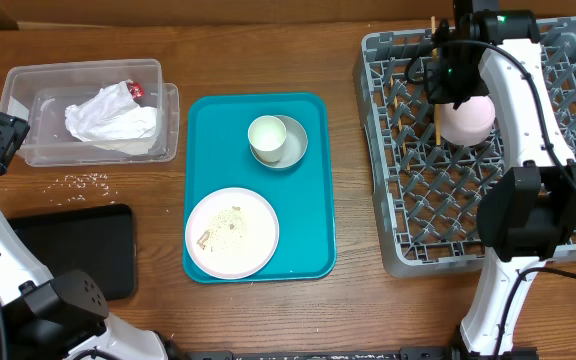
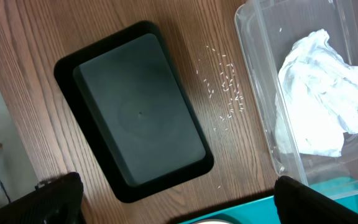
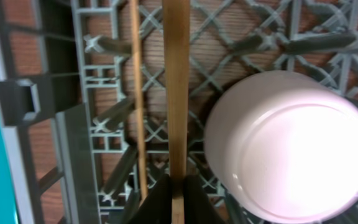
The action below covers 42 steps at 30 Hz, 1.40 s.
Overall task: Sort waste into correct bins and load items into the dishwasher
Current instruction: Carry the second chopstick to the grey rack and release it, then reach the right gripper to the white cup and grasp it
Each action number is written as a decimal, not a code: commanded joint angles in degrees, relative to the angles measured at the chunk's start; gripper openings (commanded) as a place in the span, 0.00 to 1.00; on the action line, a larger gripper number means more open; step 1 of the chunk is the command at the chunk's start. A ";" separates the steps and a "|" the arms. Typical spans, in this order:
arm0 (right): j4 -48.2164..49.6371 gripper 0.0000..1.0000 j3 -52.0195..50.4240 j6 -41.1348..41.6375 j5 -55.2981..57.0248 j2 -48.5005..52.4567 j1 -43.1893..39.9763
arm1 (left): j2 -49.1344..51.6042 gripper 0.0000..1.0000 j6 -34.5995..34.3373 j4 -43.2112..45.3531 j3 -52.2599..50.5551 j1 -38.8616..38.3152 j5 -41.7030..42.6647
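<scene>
My right gripper (image 3: 177, 196) is shut on a wooden chopstick (image 3: 177, 93) over the grey dish rack (image 1: 373, 120). A second chopstick (image 3: 138, 106) lies in the rack to its left. A small pale pink bowl (image 1: 465, 120) sits upside down in the rack beside them. The plate (image 1: 232, 232) with crumbs, the white cup (image 1: 266, 137) and the grey-green bowl (image 1: 295, 145) rest on the teal tray (image 1: 308, 230). The crumpled napkin (image 1: 108, 118) lies in the clear tub (image 1: 28, 90). My left gripper (image 2: 179, 199) hangs open and empty above the table near the black tray (image 2: 138, 112).
Loose rice grains (image 2: 225, 87) lie on the wood between the black tray and the clear tub. A small red scrap (image 1: 135, 90) sits beside the napkin. The right arm stretches over the rack's right half.
</scene>
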 commanded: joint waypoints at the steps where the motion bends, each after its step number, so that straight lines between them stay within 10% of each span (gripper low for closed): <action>1: 0.72 0.11 -0.98 -1.92 -3.02 -1.42 0.24 | 0.55 1.00 -1.20 -0.11 0.00 -0.02 0.04; 22: -2.10 0.24 -2.95 7.19 -19.12 -4.02 2.03 | 0.55 1.00 -1.20 -0.09 0.00 -0.02 0.04; 34: 5.35 0.29 -2.97 16.79 -23.74 -5.73 19.12 | 0.55 1.00 -1.20 -0.09 0.00 -0.02 0.04; 42: 16.92 0.65 -3.02 26.93 -0.94 -3.02 33.70 | 0.55 1.00 -1.20 -0.09 0.00 -0.02 0.04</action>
